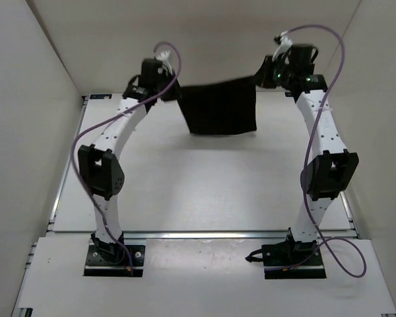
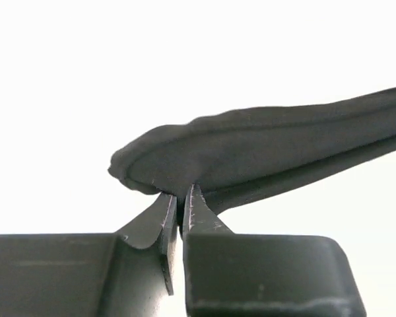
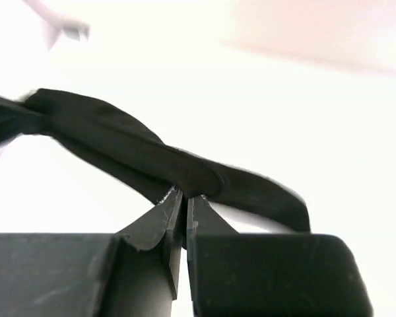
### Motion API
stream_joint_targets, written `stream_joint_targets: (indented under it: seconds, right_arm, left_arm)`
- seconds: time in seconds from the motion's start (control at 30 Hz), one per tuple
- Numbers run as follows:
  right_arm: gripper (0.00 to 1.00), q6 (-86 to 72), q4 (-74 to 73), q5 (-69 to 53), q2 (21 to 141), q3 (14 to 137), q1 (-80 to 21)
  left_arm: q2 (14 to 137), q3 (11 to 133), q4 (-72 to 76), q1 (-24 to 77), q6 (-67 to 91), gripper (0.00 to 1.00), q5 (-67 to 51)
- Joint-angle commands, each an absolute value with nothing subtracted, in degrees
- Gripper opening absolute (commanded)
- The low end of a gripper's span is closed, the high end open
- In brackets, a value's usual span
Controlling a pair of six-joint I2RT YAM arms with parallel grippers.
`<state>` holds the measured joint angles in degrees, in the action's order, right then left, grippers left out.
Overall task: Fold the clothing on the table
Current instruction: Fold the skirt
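Observation:
The black clothing (image 1: 221, 105) hangs stretched between my two grippers at the far end of the white table (image 1: 204, 185), its lower edge resting near the surface. My left gripper (image 1: 173, 91) pinches its left top corner. In the left wrist view the fingertips (image 2: 197, 198) are shut on a thick dark fold of the clothing (image 2: 251, 148). At the right top corner my right gripper (image 1: 264, 74) holds on, and the right wrist view shows its jaws (image 3: 185, 197) closed on a twisted band of the clothing (image 3: 138, 155).
White walls enclose the table on the left, back and right. Metal rails (image 1: 204, 233) run along the near edge, where both arm bases (image 1: 112, 254) are bolted. Purple cables (image 1: 346, 254) loop off each arm.

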<state>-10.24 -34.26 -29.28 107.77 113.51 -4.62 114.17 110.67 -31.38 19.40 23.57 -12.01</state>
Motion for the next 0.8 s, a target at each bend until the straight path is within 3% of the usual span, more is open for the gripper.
stream_joint_targets:
  seconds: [0.0, 0.13, 0.23, 0.43, 0.63, 0.77]
  right_arm:
    - [0.0, -6.85, -34.73, -22.77, 104.95, 126.39, -2.29]
    - [0.0, -4.05, -31.02, -19.52, 99.15, 114.57, -1.15]
    - [0.0, -1.67, -31.38, -20.04, 93.98, 98.48, -0.62]
    - [0.0, -3.33, -31.72, -20.39, 80.18, 60.25, -7.1]
    - [0.0, -9.75, -36.91, -24.43, 68.49, 47.3, -13.79]
    - [0.0, -12.56, -34.2, -29.78, 64.78, 43.69, -11.69]
  left_arm:
    - [104.79, 118.31, -28.16, 18.45, 13.9, 0.0, 1.72]
    - [98.44, 105.25, -22.59, 17.49, 14.23, 0.0, -1.22]
    - [92.84, 90.85, -21.97, 17.75, 14.06, 0.0, -1.49]
    - [78.34, 58.67, -25.99, 27.58, 17.65, 0.0, -1.58]
    - [66.82, 42.64, -34.44, 28.13, 23.56, 0.0, -9.93]
    - [66.08, 44.56, -37.62, 24.36, 21.28, 0.0, -10.81]
